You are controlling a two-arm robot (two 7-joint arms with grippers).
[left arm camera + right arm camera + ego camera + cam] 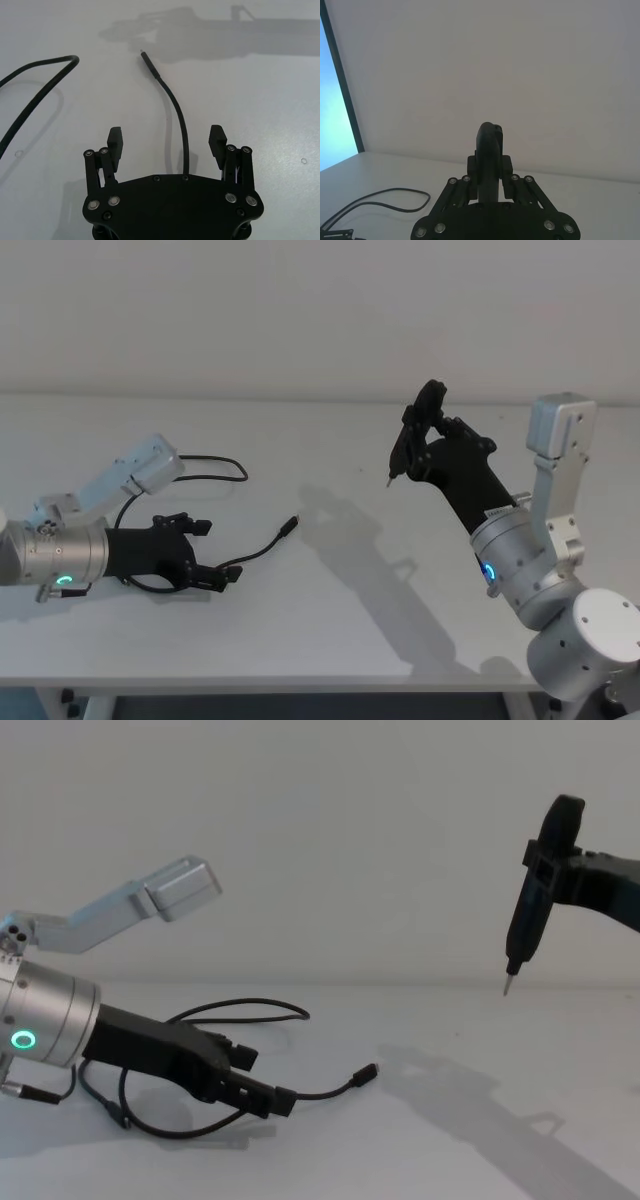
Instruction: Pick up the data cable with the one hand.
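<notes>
We see the left claw [166, 141] low over the white worktop [340, 640], reaching forward along it on its silver wrist with the green-lit ring. Its two fingers [115, 139] stand well apart. The data cable [181, 120] runs straight out between them, closer to one finger than the other; we cannot tell whether it touches either. Past the fingertips the cord bends and ends in a small plug [293, 524] lying on the worktop. The rest of the cable lies in loose loops beside and behind the left wrist. The right claw [428, 435] is held high over the right side of the worktop, well apart from the cable. It is clamped together on a slim black tool [535, 890] whose thin tip points down.
</notes>
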